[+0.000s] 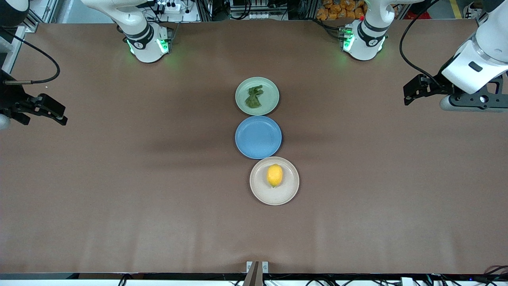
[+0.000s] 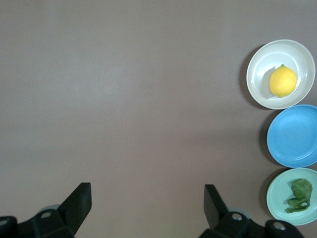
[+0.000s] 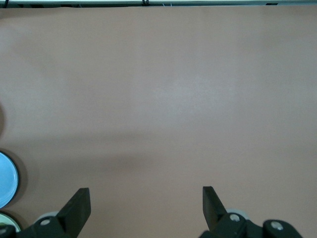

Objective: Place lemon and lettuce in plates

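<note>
The yellow lemon (image 1: 275,175) (image 2: 283,81) lies in the beige plate (image 1: 262,187) (image 2: 258,74), the plate nearest the front camera. The dark-green lettuce (image 1: 253,97) (image 2: 298,195) rests in the mint-green plate (image 1: 268,92) (image 2: 277,196), the one closest to the robots' bases. My left gripper (image 1: 409,95) (image 2: 147,198) hovers open and holding nothing over bare table at the left arm's end. At the right arm's end my right gripper (image 1: 60,115) (image 3: 146,201) is open too, with only tabletop between its fingers.
A blue plate (image 1: 258,137) (image 2: 294,136) (image 3: 6,179) sits between the two other plates with nothing on it. The three plates form a line down the middle of the brown table (image 1: 119,190).
</note>
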Robot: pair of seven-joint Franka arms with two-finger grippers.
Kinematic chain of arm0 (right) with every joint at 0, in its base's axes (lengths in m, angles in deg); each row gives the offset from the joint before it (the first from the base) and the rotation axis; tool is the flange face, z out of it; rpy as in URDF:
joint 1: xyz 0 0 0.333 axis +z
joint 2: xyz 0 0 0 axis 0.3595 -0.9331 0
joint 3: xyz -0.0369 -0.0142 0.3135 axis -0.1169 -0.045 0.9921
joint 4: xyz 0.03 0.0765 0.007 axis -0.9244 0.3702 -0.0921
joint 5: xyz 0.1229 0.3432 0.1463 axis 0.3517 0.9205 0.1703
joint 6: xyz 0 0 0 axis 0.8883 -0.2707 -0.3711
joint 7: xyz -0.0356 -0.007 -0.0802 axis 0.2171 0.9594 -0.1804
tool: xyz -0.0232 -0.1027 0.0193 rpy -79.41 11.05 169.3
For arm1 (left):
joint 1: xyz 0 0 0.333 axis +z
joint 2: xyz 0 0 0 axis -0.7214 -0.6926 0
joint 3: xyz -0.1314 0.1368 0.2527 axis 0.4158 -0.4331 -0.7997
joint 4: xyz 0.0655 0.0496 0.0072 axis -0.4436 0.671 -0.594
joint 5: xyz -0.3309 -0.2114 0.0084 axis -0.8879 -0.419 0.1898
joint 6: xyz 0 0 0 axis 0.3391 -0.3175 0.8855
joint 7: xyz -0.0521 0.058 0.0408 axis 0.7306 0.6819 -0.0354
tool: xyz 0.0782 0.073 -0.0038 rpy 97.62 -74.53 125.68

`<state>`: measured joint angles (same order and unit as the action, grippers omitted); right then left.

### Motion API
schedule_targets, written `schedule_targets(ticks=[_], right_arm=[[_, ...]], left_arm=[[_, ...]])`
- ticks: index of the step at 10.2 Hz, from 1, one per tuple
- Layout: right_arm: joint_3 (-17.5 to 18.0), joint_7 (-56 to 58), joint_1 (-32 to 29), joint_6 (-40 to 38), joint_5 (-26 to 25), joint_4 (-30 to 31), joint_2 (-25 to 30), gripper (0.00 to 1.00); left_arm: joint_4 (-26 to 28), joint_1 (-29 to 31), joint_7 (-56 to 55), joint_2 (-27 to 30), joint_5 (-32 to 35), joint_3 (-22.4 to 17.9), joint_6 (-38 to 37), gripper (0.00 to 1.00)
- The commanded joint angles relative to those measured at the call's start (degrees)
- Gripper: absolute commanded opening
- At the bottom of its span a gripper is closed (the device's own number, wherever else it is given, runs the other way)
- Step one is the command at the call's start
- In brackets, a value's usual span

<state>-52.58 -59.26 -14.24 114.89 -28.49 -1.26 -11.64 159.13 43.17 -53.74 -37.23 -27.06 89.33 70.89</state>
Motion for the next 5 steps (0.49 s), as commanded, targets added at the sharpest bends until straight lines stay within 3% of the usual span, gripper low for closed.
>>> schedule_targets(ticks=[1,5], right_arm=[[-0.2,0.02,0.37,0.75,-0.31,0.85,0.49,1.0],[-0.28,-1.12,-0.33,0.75,0.04,0.94,-0.04,1.0]], left_arm=[[-1.27,0.27,1.34,-0.45,-1.26,-0.09,1.02,1.0],[-1.18,0.27,1.34,-0.36,-1.26,-0.09,0.94,1.0]])
